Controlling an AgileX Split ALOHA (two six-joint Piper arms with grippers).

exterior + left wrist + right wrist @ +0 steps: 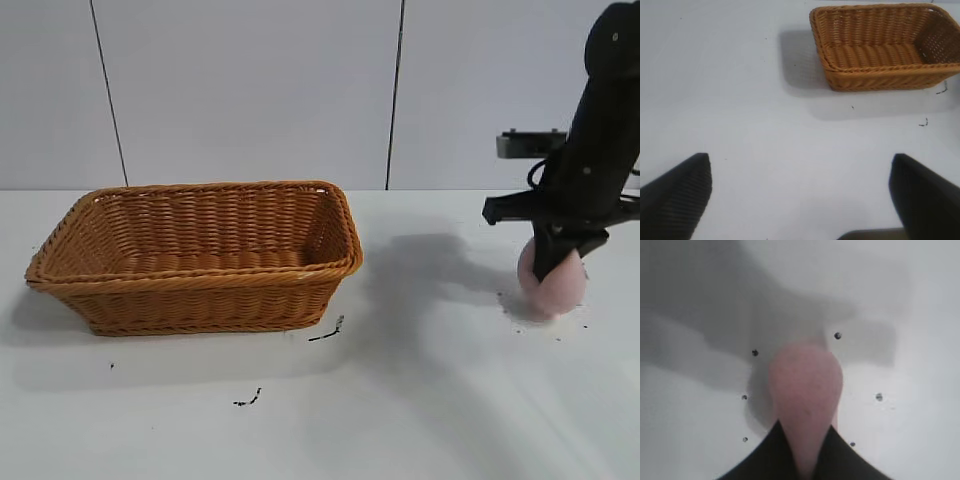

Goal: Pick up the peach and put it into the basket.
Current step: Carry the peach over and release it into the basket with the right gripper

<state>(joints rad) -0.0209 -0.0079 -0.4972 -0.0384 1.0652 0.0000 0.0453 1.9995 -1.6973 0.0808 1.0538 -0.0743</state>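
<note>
Peach (556, 287) pinched in closed right hand (554, 268), well right of basket (200, 262); lift stage, next carry over basket rim and release.

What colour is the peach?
Pale pink peach, seen best in the right wrist view.

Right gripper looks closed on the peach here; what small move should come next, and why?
Probably a short further lift, then a carry toward the basket. The right gripper is shut on the peach, which sits low by the table, and the basket's rim stands higher at the exterior view's left. The left gripper hangs open, away from the work.
</note>
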